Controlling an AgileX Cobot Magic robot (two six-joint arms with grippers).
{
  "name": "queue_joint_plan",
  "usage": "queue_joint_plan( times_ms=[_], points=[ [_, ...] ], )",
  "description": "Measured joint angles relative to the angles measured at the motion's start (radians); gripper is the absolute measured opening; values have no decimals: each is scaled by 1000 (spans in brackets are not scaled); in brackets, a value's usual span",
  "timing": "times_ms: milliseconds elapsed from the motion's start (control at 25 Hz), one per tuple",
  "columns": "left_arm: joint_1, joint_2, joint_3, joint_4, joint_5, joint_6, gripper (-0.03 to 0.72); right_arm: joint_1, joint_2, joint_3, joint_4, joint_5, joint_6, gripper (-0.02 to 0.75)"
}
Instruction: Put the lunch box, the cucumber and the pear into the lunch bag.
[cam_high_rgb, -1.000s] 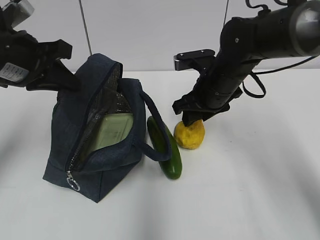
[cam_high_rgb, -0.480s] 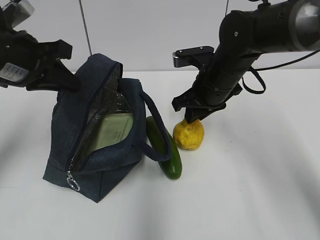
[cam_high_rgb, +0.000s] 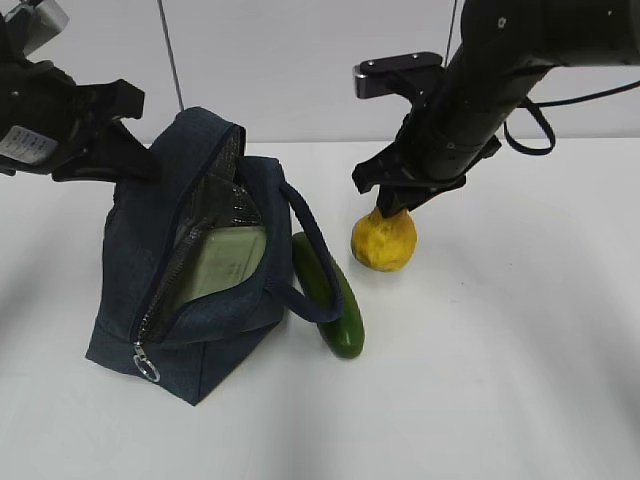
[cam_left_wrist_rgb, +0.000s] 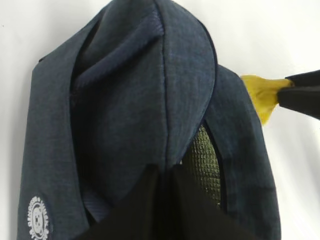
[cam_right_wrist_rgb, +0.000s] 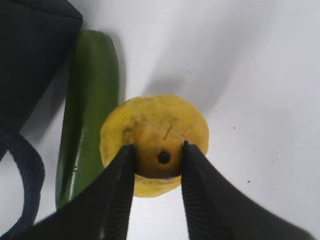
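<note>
Right gripper (cam_right_wrist_rgb: 157, 160) clamped on pear (cam_high_rgb: 384, 241) neck at frame centre-right; best carried high, clear of cucumber (cam_high_rgb: 330, 294), to lunch bag (cam_high_rgb: 185, 280) mouth at left, which the left gripper pinches open

I see the lunch bag (cam_high_rgb: 190, 290) standing on its base at the left, dark navy fabric, zipper open, silvery lining showing in the gap. The lunch box (cam_high_rgb: 226, 262) sits inside it, its pale sage-green lid facing out through the opening. The cucumber (cam_high_rgb: 330, 296), smooth and dark green, lies flat just beside the bag, under one looped handle. The pear (cam_high_rgb: 385, 241), lumpy yellow, is upright near the cucumber's far end, narrow top up.
</note>
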Motion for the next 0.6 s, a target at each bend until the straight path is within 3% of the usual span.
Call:
queue_joint_plan(
  times_ms=[440, 600],
  points=[
    [0, 0, 0, 0, 0, 0, 3, 0, -173, 0, 14, 26, -9, 242],
    [0, 0, 0, 0, 0, 0, 3, 0, -230, 0, 109, 30, -83, 242]
  ],
)
